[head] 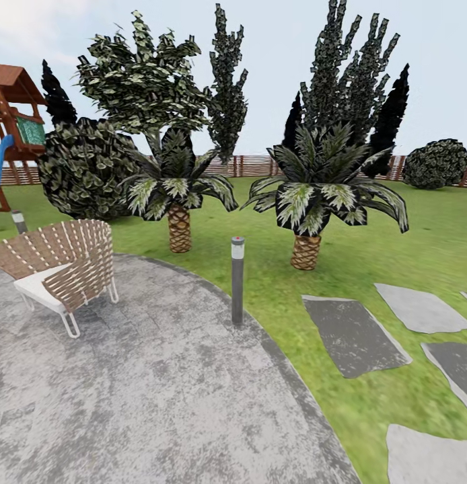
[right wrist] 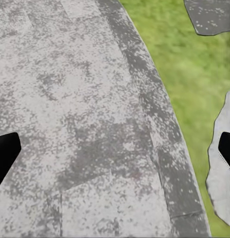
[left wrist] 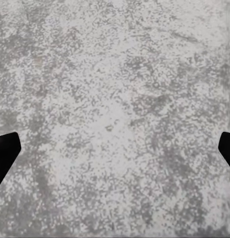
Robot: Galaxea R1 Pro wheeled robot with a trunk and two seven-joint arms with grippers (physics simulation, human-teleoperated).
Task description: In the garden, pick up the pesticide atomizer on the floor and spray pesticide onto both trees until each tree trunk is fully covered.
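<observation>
Garden [head: 422, 222] scene during transit. The round grey paved patch [head: 146, 390] is being taken as the landmark. At its curved edge a short grey lamp post [head: 237, 281] is standing; on the patch, toward the play structure [head: 11, 128], a woven lounge chair [head: 62, 269] is resting. Beyond the patch, on the lawn, two short palms [head: 178, 195] with criss-cross trunks are being shown, with dark cypress-like trees [head: 227, 87] and a slatted fence [head: 250, 165] behind them. Flat stepping stones [head: 354, 336] are lying in the grass beside the patch.

The left gripper [left wrist: 115, 153] is being held over bare paving, its dark fingertips [left wrist: 5, 153] set wide apart with nothing between them. The right gripper [right wrist: 115, 153] is likewise spread wide and empty, over the patch's darker rim, with grass and a stepping stone just past it.

The pesticide atomizer and the slim tan-grey tree trunks cannot be located in these views. The step in hand is judged to be searching: the base and head are best being turned slowly, the floor being scanned, and both grippers being kept wide until the atomizer is found.
</observation>
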